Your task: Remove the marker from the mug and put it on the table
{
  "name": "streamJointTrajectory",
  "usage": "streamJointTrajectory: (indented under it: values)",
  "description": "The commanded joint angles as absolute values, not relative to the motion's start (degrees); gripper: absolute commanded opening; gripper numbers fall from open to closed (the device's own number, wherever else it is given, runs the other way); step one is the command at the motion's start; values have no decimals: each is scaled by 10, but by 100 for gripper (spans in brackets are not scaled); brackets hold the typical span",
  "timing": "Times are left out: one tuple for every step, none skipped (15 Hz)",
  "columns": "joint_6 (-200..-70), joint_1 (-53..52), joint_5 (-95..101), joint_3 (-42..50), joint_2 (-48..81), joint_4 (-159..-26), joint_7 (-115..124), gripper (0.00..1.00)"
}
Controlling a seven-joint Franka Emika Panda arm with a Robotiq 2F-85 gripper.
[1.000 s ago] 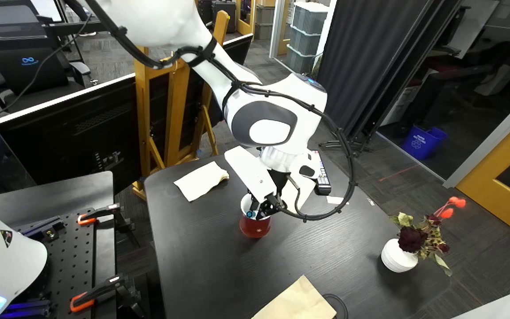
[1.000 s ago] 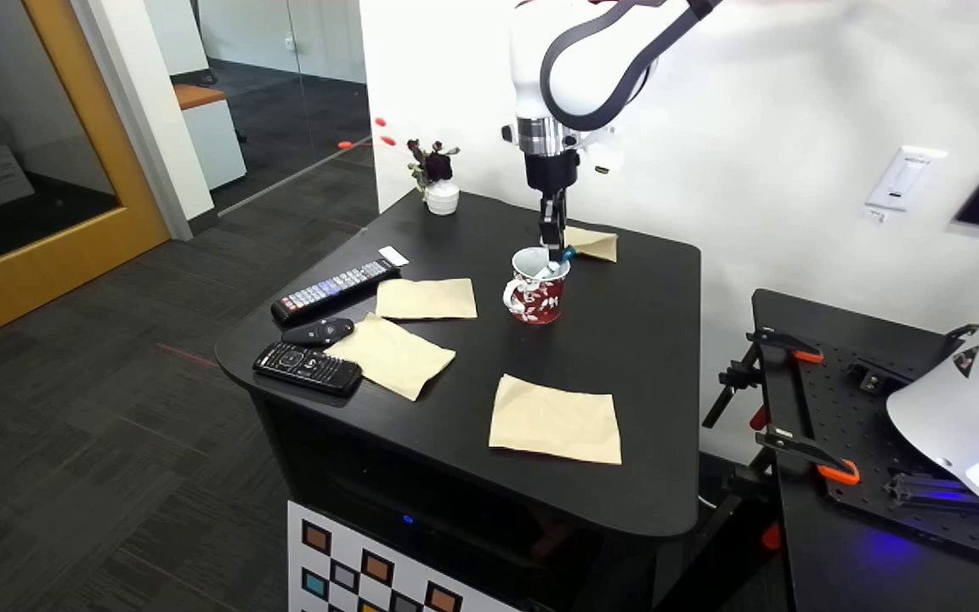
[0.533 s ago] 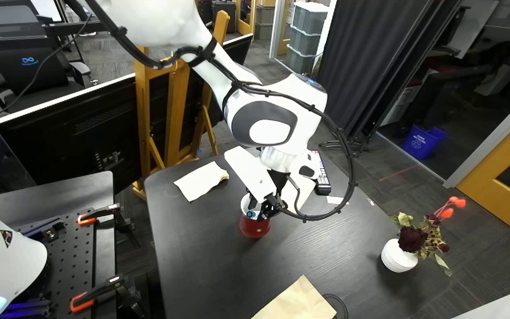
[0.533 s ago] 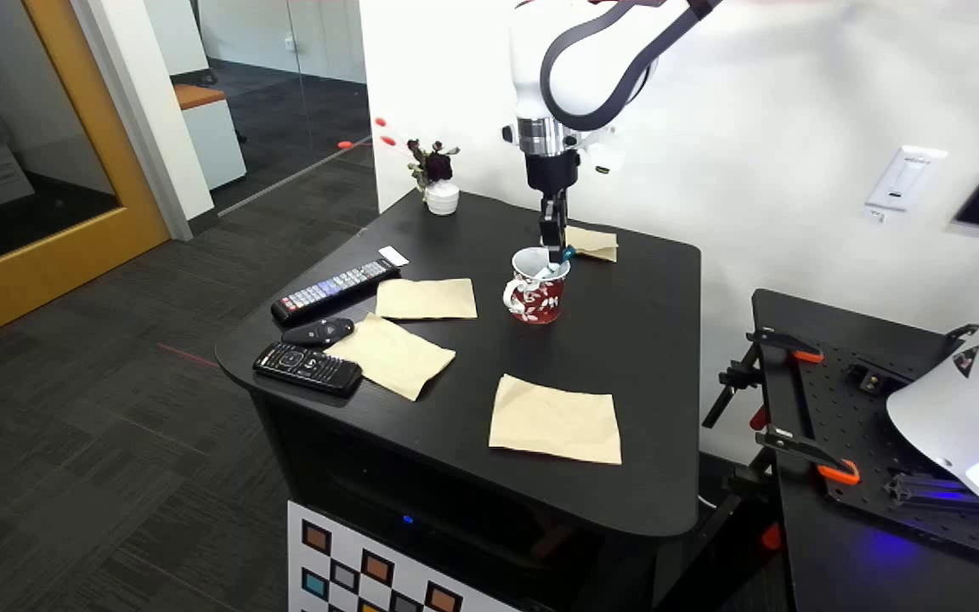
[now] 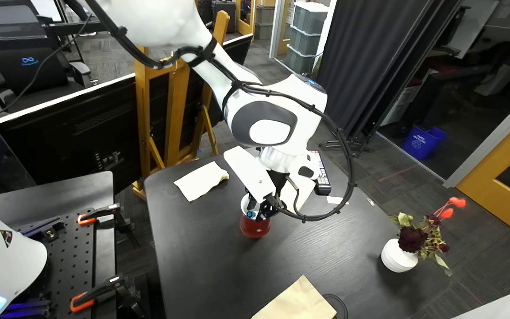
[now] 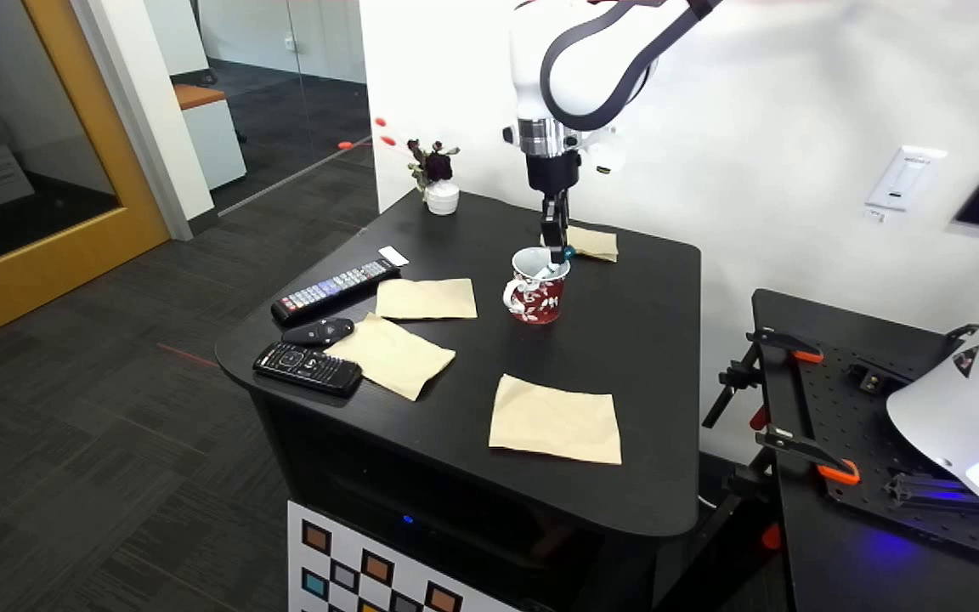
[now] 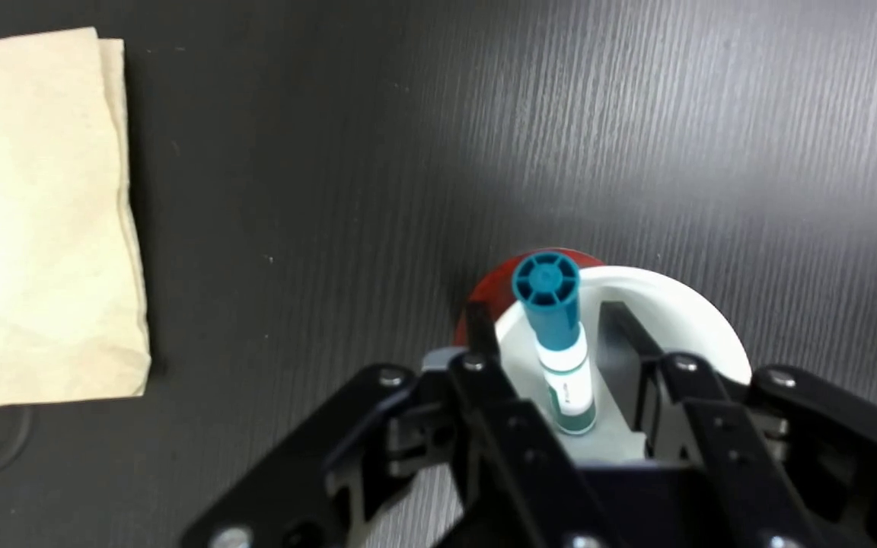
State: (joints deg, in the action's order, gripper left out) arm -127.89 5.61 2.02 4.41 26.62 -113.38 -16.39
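Observation:
The red mug (image 5: 255, 229) with a white inside stands upright on the dark table (image 5: 202, 261). It shows in an exterior view with a white leaf pattern and a handle (image 6: 538, 302). The marker (image 7: 559, 335), white with a teal end, leans in the mug, its teal end above the rim. It also shows in both exterior views (image 5: 250, 214) (image 6: 568, 253). My gripper (image 7: 551, 327) points down at the mug's opening. It is open, one finger on each side of the marker, with a gap on both sides in the wrist view. The marker's lower end shows inside the mug in the wrist view.
Cream paper sheets (image 6: 556, 421) lie around the mug. Several black remotes (image 6: 308, 367) lie near a table edge. A white vase with flowers (image 5: 399, 255) stands at a far corner. A wall (image 6: 795, 170) runs behind the table.
The mug and marker have not moved. The arm has barely shifted. In an exterior view the fingers look slightly wider apart than one second ago.

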Motion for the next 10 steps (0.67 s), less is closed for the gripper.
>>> streamJointTrajectory:
  values:
    - [-1261,62,25,39,254,-1137,-147,45]
    - [-1262,62,25,39,253,-1138,-146,47]
    - [-1262,62,25,39,252,-1140,-146,44]
    - [-1262,62,25,39,252,-1141,-146,43]
    - [-1263,62,25,39,251,-1142,-145,39]
    - [-1263,62,25,39,251,-1143,-145,35]
    - [-1263,62,25,39,250,-1144,-145,26]
    - [-1264,61,26,39,249,-1146,-144,19]
    - [-1266,61,26,39,248,-1148,-143,13]
    - [-1266,61,26,40,247,-1150,-142,3]
